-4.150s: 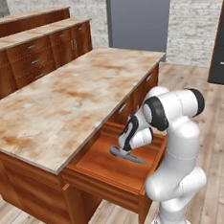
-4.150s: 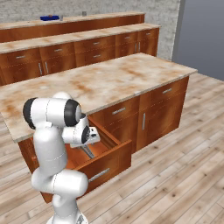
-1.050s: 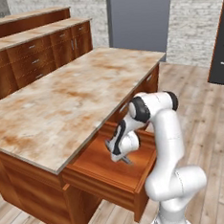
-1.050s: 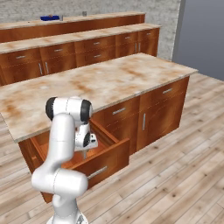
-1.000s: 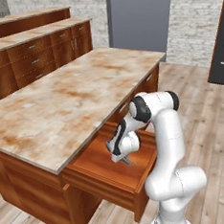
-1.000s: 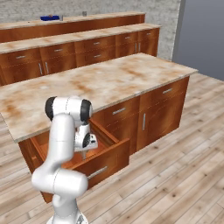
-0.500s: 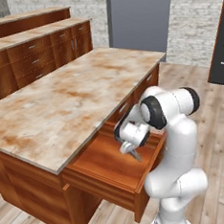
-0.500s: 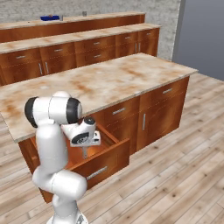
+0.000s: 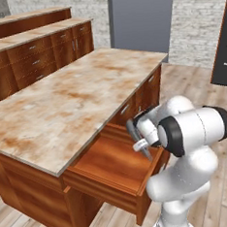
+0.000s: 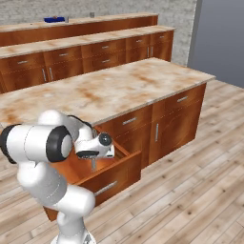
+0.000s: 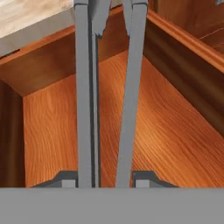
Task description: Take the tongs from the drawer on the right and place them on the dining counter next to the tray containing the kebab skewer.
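Note:
My gripper is shut on the tongs, slim dark grey metal with two long arms. They hang tilted just above the open drawer, whose reddish-brown floor is bare. In the hand view the two arms run from between my fingertips up to the top edge. Far back on the dining counter sits the blue tray. The kebab skewer is too small to make out.
The marbled island top overhangs the drawer's back. Lower cabinets with drawer fronts stand to the right of the drawer. A second counter tier lies between the island and the dining counter. Wooden floor spreads to the right.
The hand has risen from the drawer floor with the tongs in its grip. The arm's elbow has swung outward and the drawer now lies bare.

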Available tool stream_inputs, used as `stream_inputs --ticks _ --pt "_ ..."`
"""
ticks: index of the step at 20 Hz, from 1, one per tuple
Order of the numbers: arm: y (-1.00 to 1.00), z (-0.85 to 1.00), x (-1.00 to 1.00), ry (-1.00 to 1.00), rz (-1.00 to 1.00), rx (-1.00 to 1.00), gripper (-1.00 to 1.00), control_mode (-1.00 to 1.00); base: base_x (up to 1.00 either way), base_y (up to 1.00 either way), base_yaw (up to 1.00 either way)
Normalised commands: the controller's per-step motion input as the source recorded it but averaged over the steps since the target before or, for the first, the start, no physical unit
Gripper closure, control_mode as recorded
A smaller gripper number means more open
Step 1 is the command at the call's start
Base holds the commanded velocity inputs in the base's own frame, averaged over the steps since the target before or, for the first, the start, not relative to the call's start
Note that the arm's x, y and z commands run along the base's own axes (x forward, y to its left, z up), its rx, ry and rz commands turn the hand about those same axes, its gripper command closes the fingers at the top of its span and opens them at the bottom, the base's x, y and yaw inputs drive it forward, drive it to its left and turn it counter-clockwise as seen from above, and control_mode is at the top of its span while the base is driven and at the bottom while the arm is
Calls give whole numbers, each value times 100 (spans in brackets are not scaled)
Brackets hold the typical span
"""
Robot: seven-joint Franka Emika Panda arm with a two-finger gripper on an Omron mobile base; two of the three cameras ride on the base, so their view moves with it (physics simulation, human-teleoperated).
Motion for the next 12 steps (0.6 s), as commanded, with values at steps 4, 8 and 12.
stream_inputs --ticks 4,8,12 --pt "-10 100 0 0 0 9 100 -100 0 0 0" --pt "-10 100 1 0 -1 5 100 -100 0 0 0" --pt "0 100 0 0 -4 4 100 -100 0 0 0"
